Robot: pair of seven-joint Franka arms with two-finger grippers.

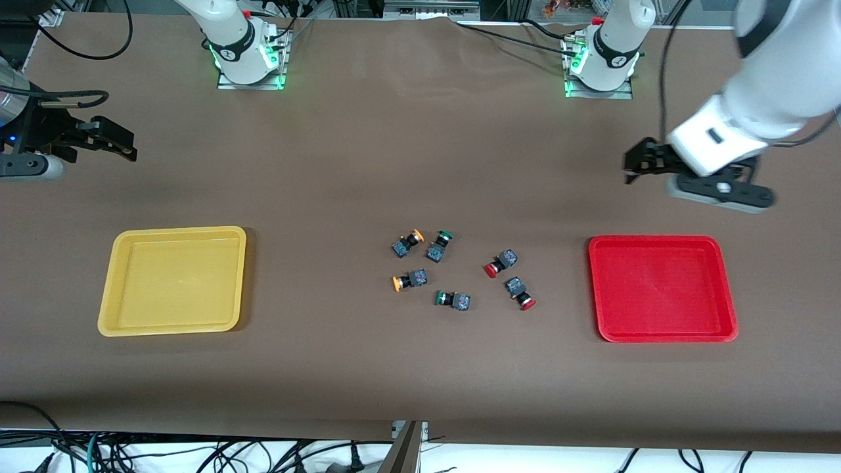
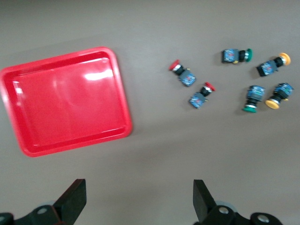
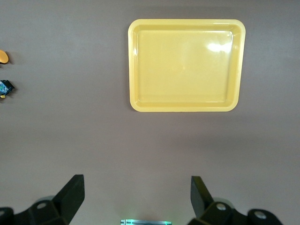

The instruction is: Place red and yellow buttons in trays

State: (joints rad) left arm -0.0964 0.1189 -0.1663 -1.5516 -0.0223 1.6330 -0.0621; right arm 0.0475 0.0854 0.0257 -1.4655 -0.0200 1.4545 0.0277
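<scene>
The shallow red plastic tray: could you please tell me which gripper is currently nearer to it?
Left. The open left gripper hangs over bare table by the shallow red plastic tray. The open right gripper waits at the right arm's end, past the yellow tray.

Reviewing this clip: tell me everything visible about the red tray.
The red tray is a shallow rectangular dish that looks like glossy plastic, with rounded corners and a raised rim around a flat floor. It lies flat on the brown table at the left arm's end, and nothing lies in it. Nothing touches it: the nearest red-capped buttons lie on the table beside it, toward the middle. The left hand hangs open over the table just beside the tray's rim, toward the robots' bases. In the left wrist view, light glints off its floor.
</scene>
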